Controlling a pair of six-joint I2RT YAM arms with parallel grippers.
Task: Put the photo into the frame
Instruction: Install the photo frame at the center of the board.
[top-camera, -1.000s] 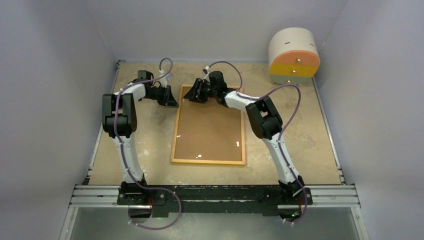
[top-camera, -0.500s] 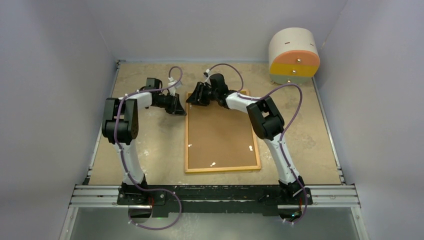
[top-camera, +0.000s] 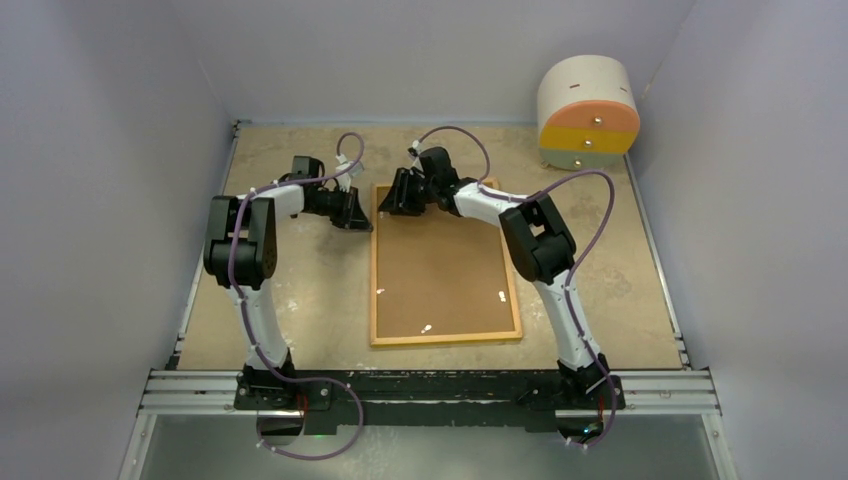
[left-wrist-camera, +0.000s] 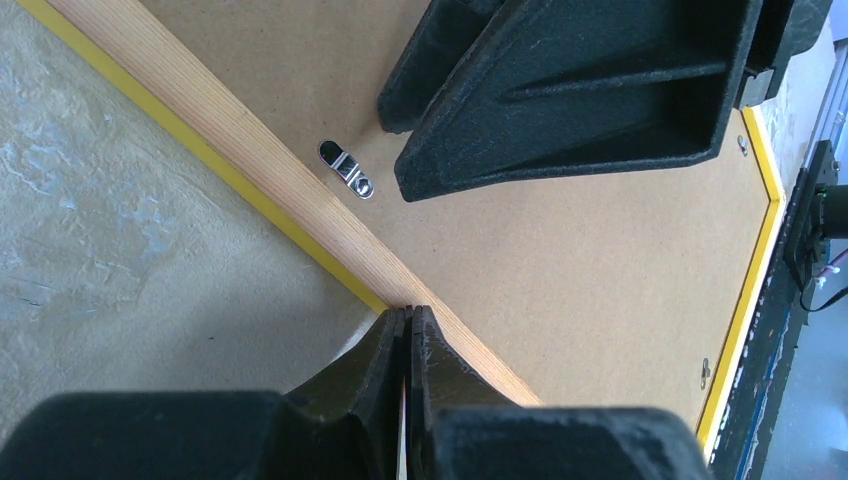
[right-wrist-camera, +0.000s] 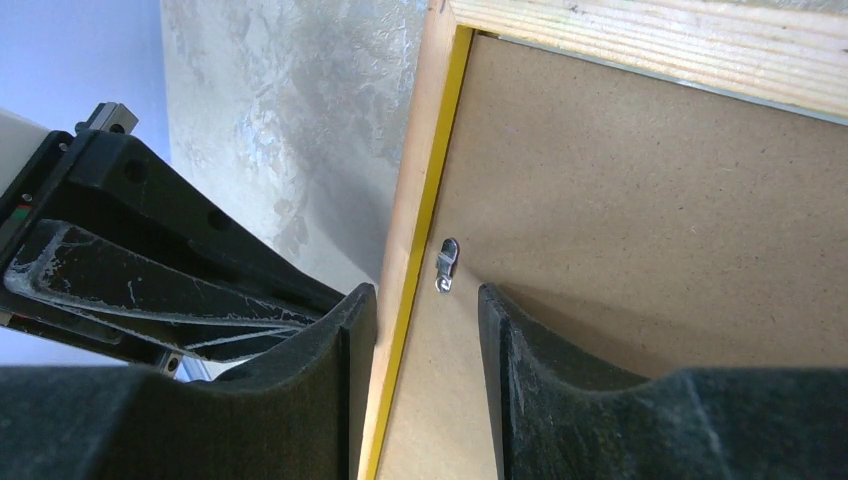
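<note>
Frame (top-camera: 446, 339): one, laid back-up and lengthwise on the table (top-camera: 300, 290), with its far-left corner met by both grippers. Left gripper (left-wrist-camera: 408, 318): one, fingers pressed together and nothing seen gripped. Its tips are set against the outer edge of the frame's left wooden rail, and bare table is left open on its side away from the frame. Right gripper (right-wrist-camera: 425, 292): one, jaws parted and nothing clasped. One finger is placed over the left rail and the other over the backing board (top-camera: 445, 265), just inside the far rail; whether the tips touch the surface cannot be told. The two grippers are held close together but apart. Backing board: one, seated within the frame's thin yellow lip. Metal turn clips (right-wrist-camera: 446, 266): four counted, one between the right gripper's fingers and three spread over the board towards the arm bases. Drum-shaped box (top-camera: 588, 108): one, well away to the right gripper's right, at the table's far corner. Photo: not made out in any view; the frame's front and pane are turned down and hidden. In the overhead view the frame's far-left corner is in sight just beyond the right gripper.
</note>
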